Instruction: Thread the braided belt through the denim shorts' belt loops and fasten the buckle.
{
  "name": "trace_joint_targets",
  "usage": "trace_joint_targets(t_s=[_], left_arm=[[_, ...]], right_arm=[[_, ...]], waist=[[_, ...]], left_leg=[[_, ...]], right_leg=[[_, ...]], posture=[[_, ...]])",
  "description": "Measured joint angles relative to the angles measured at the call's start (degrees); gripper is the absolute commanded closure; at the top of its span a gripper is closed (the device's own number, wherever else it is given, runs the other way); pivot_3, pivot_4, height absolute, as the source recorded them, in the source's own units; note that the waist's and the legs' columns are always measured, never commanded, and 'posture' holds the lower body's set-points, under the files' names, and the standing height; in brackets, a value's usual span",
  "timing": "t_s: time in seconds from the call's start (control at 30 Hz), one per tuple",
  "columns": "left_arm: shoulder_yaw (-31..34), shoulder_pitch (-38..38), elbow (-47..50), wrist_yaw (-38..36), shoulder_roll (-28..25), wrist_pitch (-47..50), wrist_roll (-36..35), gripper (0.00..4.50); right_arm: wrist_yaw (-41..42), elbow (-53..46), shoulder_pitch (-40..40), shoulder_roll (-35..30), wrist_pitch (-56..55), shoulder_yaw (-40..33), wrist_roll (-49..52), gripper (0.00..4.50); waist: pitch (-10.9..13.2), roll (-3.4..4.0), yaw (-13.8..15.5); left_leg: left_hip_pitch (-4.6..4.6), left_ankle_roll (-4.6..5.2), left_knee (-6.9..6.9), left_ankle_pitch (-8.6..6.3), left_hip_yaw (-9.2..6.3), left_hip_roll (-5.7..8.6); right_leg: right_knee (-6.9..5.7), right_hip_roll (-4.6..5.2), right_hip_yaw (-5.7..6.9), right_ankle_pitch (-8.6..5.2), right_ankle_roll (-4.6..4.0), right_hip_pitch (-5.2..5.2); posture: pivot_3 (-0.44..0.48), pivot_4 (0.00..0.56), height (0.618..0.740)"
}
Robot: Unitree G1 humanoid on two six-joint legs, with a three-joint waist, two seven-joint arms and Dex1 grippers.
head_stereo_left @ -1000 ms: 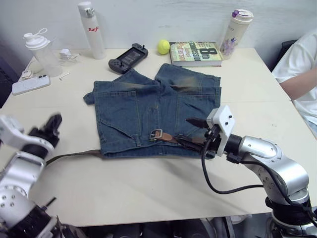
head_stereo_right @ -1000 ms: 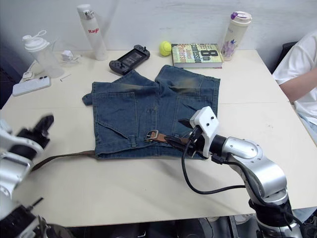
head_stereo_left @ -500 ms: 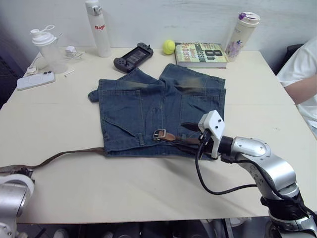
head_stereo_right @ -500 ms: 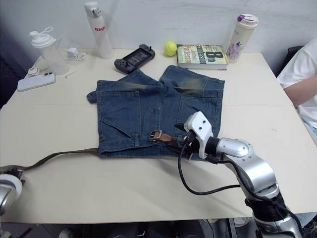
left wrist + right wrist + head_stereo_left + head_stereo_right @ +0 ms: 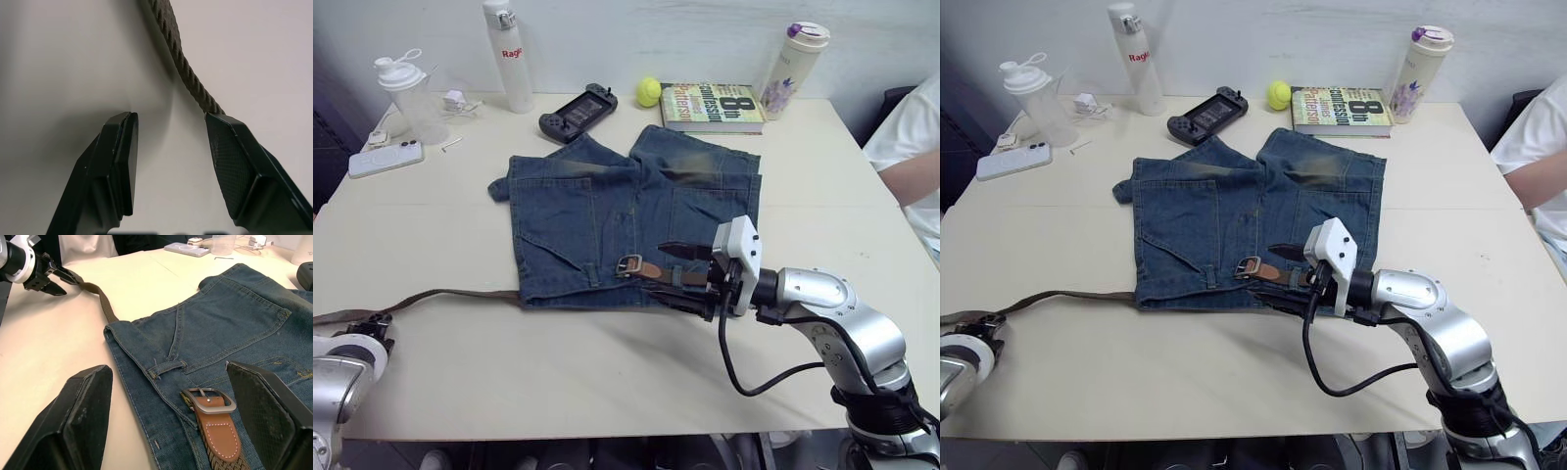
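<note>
The denim shorts (image 5: pixel 607 211) lie flat mid-table, waistband toward me. The braided belt (image 5: pixel 450 296) leaves the waistband's left end and trails over the table to my left gripper (image 5: pixel 370 321) at the near left edge. That gripper is open; in the left wrist view the belt (image 5: pixel 178 54) runs down to one of its fingertips (image 5: pixel 230 147). The buckle (image 5: pixel 209 403) with its tan tab lies on the waistband beside a belt loop (image 5: pixel 168 366). My right gripper (image 5: pixel 690 277) is open, straddling the belt just right of the buckle (image 5: pixel 628 264).
Along the far edge stand a shaker bottle (image 5: pixel 406 88), a white bottle (image 5: pixel 507 54), a game controller (image 5: pixel 578 103), a tennis ball (image 5: pixel 649 91), a book (image 5: pixel 712 106) and a tumbler (image 5: pixel 793 59). A phone (image 5: pixel 380 157) lies far left. A person's sleeve (image 5: pixel 911 147) shows at right.
My left arm has dropped from a raised pose to the table's near left edge, by the belt's tail. The right gripper stays by the buckle, its fingers spread as wide as before.
</note>
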State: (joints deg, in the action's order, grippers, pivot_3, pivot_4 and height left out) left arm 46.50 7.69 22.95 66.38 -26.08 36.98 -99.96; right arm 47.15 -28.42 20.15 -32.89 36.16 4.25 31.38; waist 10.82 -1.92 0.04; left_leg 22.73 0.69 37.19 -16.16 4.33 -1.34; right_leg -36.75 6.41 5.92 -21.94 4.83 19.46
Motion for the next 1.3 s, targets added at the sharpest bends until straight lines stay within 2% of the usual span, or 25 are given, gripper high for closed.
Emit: trace_joint_targets(t_s=[0.3, 0.6, 0.87, 0.93, 1.0, 1.03, 1.07, 1.1, 1.13, 1.3], left_arm=[[-0.22, 0.66, -1.34, -3.28, -1.17, -3.98, -0.21, 2.05], [1.91, 3.21, -1.21, -8.33, -1.5, -5.35, -5.6, 2.05], [0.77, 1.32, -5.77, -9.13, -2.9, -5.94, -5.84, 2.05], [-2.57, -2.95, -10.04, -10.43, -3.56, -5.93, -4.82, 2.05], [-2.73, -3.04, -10.44, -11.11, -3.65, -6.09, -3.86, 3.0], [-2.82, -3.05, -10.78, -11.26, -3.64, -6.31, -3.36, 3.17], [-2.83, -3.18, -11.73, -11.62, -3.65, -6.46, -2.89, 3.77], [-2.83, -3.46, -12.35, -11.81, -3.66, -6.49, -2.58, 4.04], [-2.93, -3.85, -12.94, -12.31, -3.85, -6.44, -1.89, 4.49], [-5.6, -8.28, -17.74, -18.04, -9.02, -4.68, 4.19, 4.49]], right_arm=[[-0.26, 0.06, -0.02, -0.01, -0.01, 0.01, -0.63, 0.56], [-0.27, 0.16, -0.33, -0.01, -0.01, 0.33, -1.12, 0.56], [-0.89, 0.31, -0.3, 0.34, 0.01, 0.43, -1.15, 0.56], [-1.75, 0.29, -0.31, 0.47, 0.06, 0.44, -1.16, 0.56], [-2.09, 0.29, -0.51, 0.46, 0.17, 0.44, -1.16, 0.5], [-2.32, 0.28, -0.58, 0.46, 0.18, 0.44, -1.16, 0.5], [-2.51, 0.27, -0.62, 0.46, 0.19, 0.44, -1.16, 0.5], [-2.64, 0.27, -0.65, 0.46, 0.21, 0.44, -1.16, 0.5], [-2.88, 0.25, -0.75, 0.46, 0.22, 0.43, -1.15, 0.5], [-3.88, 0.1, -0.9, 0.47, 0.5, 0.38, -1.01, 0.5]], waist=[[0.0, 0.0, -0.06], [0.02, 0.04, -0.09], [0.03, 0.04, 0.03], [0.05, 0.09, -0.01], [0.09, 0.19, -0.03], [0.09, 0.19, -0.03], [0.09, 0.19, -0.03], [0.09, 0.19, -0.03], [0.09, 0.18, -0.04], [0.09, 0.17, 0.04]], left_leg=[[0.0, 0.0, -0.02, 0.0, 0.0, -0.02], [0.0, 0.0, -0.06, 0.0, 0.0, -0.03], [0.01, 0.01, -0.06, -0.01, 0.0, -0.01], [0.01, 0.01, -0.08, -0.01, -0.01, -0.01], [0.0, 0.0, -0.09, 0.0, 0.0, -0.01], [0.0, 0.0, -0.09, 0.0, 0.0, -0.02], [0.0, 0.0, -0.09, 0.0, 0.0, -0.01], [0.0, 0.0, -0.09, 0.0, 0.0, -0.01], [0.01, 0.0, -0.09, 0.0, 0.0, -0.02], [0.05, -0.01, -0.09, 0.0, -0.01, 0.01]], right_leg=[[0.02, 0.0, 0.01, 0.0, 0.0, 0.01], [0.09, 0.0, 0.01, 0.0, 0.0, 0.0], [0.11, 0.0, 0.02, 0.0, 0.0, -0.02], [0.1, 0.0, 0.02, 0.0, 0.0, 0.0], [0.1, 0.0, 0.02, 0.0, 0.0, 0.0], [0.1, 0.0, 0.02, 0.0, 0.0, 0.0], [0.1, 0.0, 0.02, 0.0, 0.0, 0.0], [0.1, 0.0, 0.02, 0.0, 0.0, 0.0], [0.1, 0.0, 0.03, 0.0, 0.0, 0.01], [0.08, -0.01, 0.05, 0.0, 0.0, 0.07]], posture=[[0.0, 0.15, 0.74], [0.0, 0.15, 0.74], [0.0, 0.15, 0.74], [0.0, 0.15, 0.74], [0.0, 0.15, 0.74], [0.0, 0.15, 0.74], [0.0, 0.15, 0.74], [0.0, 0.15, 0.74], [0.0, 0.15, 0.74], [0.0, 0.15, 0.74]])
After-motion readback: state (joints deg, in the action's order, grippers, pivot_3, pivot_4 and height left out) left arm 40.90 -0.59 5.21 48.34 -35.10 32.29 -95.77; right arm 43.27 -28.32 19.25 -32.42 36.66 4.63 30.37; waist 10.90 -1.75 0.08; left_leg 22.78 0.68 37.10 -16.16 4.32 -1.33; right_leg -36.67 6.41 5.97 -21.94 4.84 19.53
